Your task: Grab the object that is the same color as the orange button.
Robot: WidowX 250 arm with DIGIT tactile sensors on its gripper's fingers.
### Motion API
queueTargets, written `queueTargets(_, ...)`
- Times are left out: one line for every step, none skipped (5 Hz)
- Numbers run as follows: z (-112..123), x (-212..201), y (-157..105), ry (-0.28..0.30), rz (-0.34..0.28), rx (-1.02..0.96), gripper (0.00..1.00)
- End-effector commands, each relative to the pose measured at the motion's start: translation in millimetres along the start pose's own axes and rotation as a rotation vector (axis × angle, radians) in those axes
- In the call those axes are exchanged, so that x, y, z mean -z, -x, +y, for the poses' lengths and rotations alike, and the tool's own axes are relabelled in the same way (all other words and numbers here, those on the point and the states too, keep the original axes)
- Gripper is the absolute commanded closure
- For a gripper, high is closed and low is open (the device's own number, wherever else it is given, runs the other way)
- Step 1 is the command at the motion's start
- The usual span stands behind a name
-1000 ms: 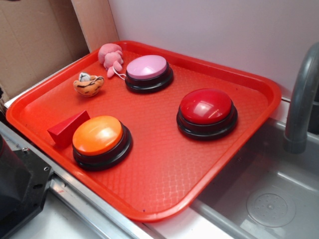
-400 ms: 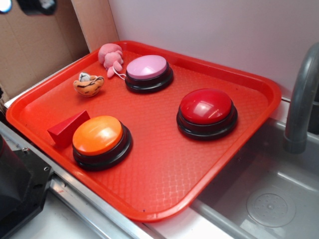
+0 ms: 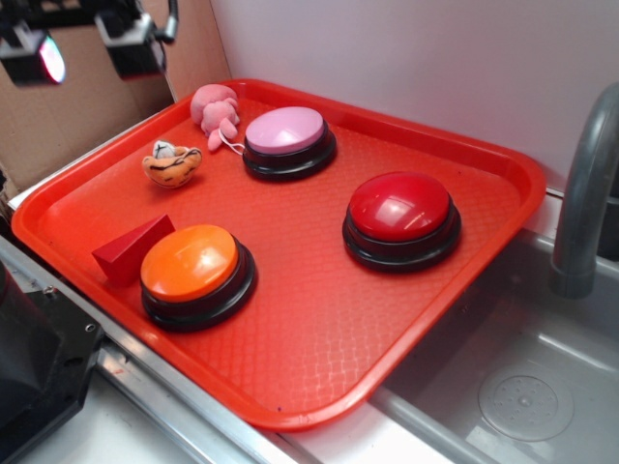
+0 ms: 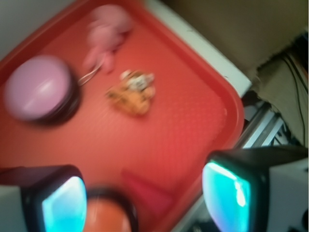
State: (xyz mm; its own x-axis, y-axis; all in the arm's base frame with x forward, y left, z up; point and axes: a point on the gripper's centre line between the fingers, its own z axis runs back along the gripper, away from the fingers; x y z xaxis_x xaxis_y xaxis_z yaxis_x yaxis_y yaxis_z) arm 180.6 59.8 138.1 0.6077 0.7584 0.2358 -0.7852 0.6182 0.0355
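Note:
The small orange striped plush toy (image 3: 172, 162) lies at the tray's far left; in the wrist view it (image 4: 131, 92) sits near the middle, blurred. The orange button (image 3: 191, 263) on its black base stands at the tray's near left; only its top edge shows in the wrist view (image 4: 107, 217). My gripper (image 3: 85, 46) hangs high at the upper left, above and behind the tray's left rim, well apart from the toy. Its jaws stand wide open and empty (image 4: 145, 200).
A red tray (image 3: 319, 338) holds a pink plush toy (image 3: 217, 109), a pale pink button (image 3: 286, 135), a red button (image 3: 400, 215) and a red wedge block (image 3: 132, 249). A cardboard wall stands behind at left. A grey faucet (image 3: 588, 193) and sink are at right.
My gripper has come down into the exterior view at the upper left, lower and further right than before. Nothing on the tray has moved.

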Motion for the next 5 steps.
queueTargets(19,60,-33,-0.038,-0.075,-0.268,0.00)
queueTargets(19,95,-43,-0.023,-0.066,-0.315,0.00)
queueTargets(8,122,-47,0.011,-0.055,-0.269,0.00)
queueTargets(-2,127,-45,0.071,-0.044,-0.226,0.00)
queueTargets(-4,129,-42,0.065,-0.057,-0.213,0.04)
